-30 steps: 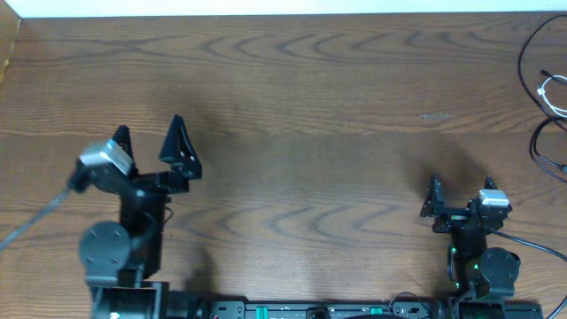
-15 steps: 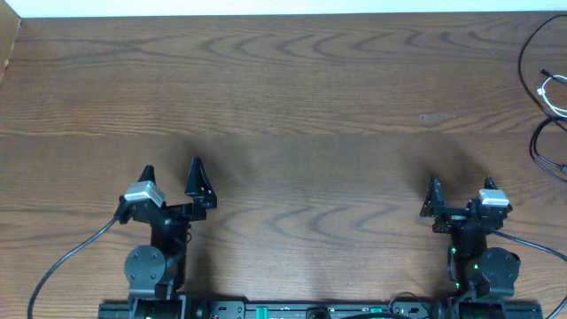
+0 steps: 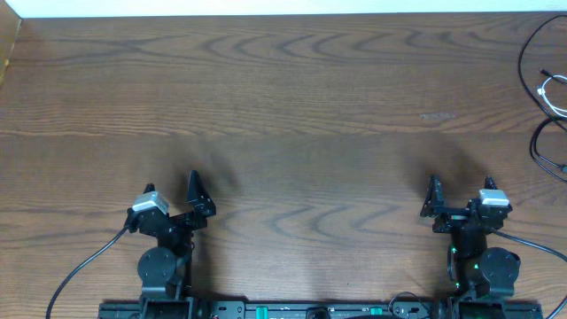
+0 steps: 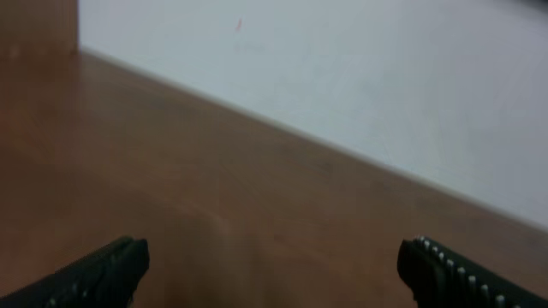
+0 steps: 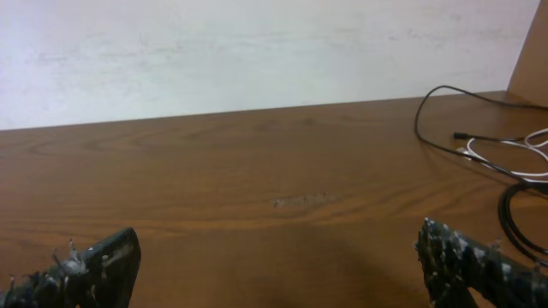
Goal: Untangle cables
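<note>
The cables lie at the table's far right edge: a thin black cord (image 3: 523,55), a white cord (image 3: 549,89) and a black loop (image 3: 537,146) below it. In the right wrist view the black cord (image 5: 419,120), the white cord (image 5: 507,162) and the black loop (image 5: 505,205) lie ahead to the right. My right gripper (image 3: 459,193) (image 5: 278,257) stands open near the front edge, well short of them. My left gripper (image 3: 171,190) (image 4: 274,265) is open at the front left over bare wood, with nothing between its fingers.
The wooden table (image 3: 283,106) stretches wide between the arms and the back edge, where a pale wall (image 5: 257,51) rises. Each arm's own black cable trails from its wrist out to the side. A wooden side panel (image 4: 34,26) stands at the far left.
The left arm has drawn back toward the front edge and shifted right, its gripper still open. The right arm and the cables have not moved.
</note>
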Tool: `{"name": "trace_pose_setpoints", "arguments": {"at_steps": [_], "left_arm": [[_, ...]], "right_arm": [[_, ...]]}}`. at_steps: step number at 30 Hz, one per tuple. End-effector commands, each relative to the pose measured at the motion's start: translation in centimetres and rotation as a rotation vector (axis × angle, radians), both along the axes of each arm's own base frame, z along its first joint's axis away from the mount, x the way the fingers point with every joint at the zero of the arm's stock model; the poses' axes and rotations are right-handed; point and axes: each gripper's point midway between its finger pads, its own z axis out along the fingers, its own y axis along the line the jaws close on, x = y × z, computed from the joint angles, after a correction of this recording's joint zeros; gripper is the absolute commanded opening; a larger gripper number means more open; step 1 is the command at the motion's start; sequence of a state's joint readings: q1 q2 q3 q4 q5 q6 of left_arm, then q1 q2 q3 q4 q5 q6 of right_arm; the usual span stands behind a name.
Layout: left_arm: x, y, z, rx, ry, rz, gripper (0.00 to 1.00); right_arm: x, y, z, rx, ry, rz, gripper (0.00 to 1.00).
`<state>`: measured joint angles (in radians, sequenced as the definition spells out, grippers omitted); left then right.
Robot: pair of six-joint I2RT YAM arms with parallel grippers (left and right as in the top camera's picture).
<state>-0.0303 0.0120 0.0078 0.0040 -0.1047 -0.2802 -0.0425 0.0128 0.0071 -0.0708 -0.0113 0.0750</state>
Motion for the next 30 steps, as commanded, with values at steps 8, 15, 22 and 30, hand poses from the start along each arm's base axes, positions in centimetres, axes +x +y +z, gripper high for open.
{"name": "trace_pose_setpoints", "arguments": {"at_steps": [8,15,22,30], "left_arm": [[-0.21,0.06,-1.74,0.025,0.071,-0.004,0.98],[-0.21,0.06,-1.75,0.025,0.071,-0.004,0.98],[-0.21,0.06,-1.75,0.025,0.071,-0.004,0.98],[-0.21,0.06,-1.75,0.025,0.071,-0.004,0.98]], "right_arm": [[-0.01,0.24,-0.08,0.007,0.001,0.011,0.99],[-0.01,0.24,-0.08,0.007,0.001,0.011,0.99],[-0.01,0.24,-0.09,0.007,0.002,0.011,0.99],[-0.01,0.24,-0.09,0.007,0.002,0.011,0.99]]}}
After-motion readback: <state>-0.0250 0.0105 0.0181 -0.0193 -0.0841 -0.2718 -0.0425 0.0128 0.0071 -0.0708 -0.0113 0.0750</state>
